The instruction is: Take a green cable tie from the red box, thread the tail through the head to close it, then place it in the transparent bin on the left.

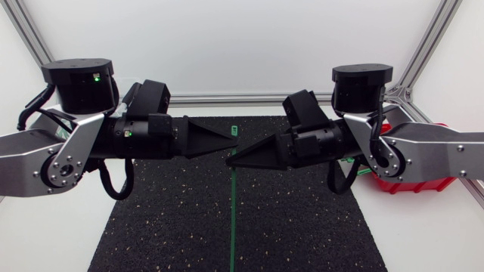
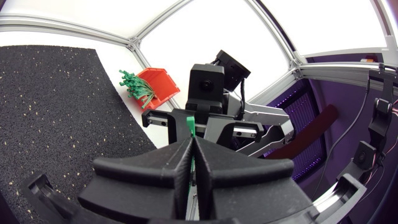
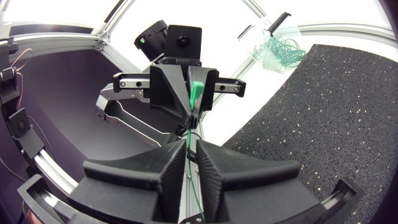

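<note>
Hanging above the counter's middle in the head view, the green cable tie (image 1: 232,200) looks light, springy and slippery. Left wrist view: the left gripper (image 2: 191,140) pinches it. Right wrist view: the right gripper (image 3: 186,143) pinches its thin tail; holding near the head seems safer.

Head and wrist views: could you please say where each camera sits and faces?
Head: above the table, looking down on left arm, right arm and tie.
Left wrist: on left arm, over left tool, facing right tool and red box.
Right wrist: on right arm, over right tool, facing left tool and bin.
Shared: both wrist views show the tie.
</note>
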{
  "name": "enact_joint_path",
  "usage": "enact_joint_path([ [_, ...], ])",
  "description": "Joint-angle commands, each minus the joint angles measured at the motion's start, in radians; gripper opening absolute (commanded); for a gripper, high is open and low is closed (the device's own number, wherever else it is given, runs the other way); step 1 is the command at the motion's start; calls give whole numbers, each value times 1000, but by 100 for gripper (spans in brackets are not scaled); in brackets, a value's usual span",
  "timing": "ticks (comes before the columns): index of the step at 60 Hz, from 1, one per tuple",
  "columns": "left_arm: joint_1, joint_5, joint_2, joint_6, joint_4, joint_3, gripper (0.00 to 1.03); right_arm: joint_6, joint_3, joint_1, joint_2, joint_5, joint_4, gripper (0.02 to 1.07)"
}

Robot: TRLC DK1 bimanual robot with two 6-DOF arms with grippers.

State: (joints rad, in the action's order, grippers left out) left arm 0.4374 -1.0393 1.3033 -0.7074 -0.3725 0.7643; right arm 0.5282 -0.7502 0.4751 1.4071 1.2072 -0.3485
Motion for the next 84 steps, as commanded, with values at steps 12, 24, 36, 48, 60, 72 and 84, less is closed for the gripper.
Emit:
enact_joint_path([
  [12, -65, -22, -10, -44, 30, 61, 4, -132, 28, -20, -37, 40, 45, 104],
  [24, -95, -39, -21, -41, 40, 66, 4, -401, 18, -107, -45, 18, 195, 104],
  [36, -95, -39, -38, -33, 41, 55, 4, -867, 8, -107, -100, -198, 445, 104],
  [48, -104, -38, -42, -30, 53, 67, 4, -1039, 0, -125, -106, -288, 505, 103],
  [60, -121, -33, -41, -7, 109, 99, 4, -1077, -46, -130, -123, -328, 614, 103],
  [72, -137, 19, 2, 36, 155, 144, 4, -1214, 12, -9, -191, -900, 606, 103],
  [84, -138, 36, 37, 52, 155, 164, 4, -1226, 11, 56, -197, -1038, 704, 103],
])
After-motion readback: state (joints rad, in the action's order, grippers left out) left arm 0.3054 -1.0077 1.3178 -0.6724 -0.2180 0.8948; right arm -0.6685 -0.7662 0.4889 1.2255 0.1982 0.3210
